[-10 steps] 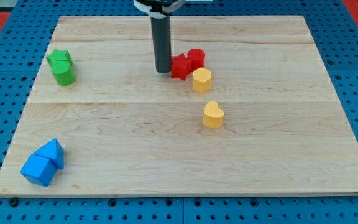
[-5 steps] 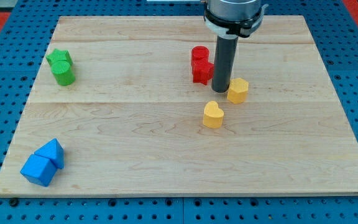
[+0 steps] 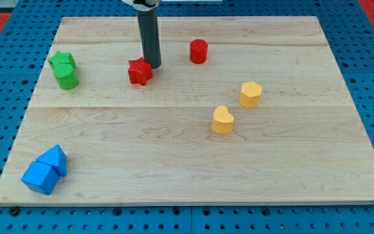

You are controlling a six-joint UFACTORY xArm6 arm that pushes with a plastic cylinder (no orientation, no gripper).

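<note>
Tip right of star block

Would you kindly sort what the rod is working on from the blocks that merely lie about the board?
In play:
my tip, against the red star block

Lying about:
red cylinder
two yellow blocks
two green blocks
two blue blocks

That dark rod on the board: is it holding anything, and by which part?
Nothing is held. My tip only presses against the view's right side of the red star block; the red cylinder sits apart.
</note>
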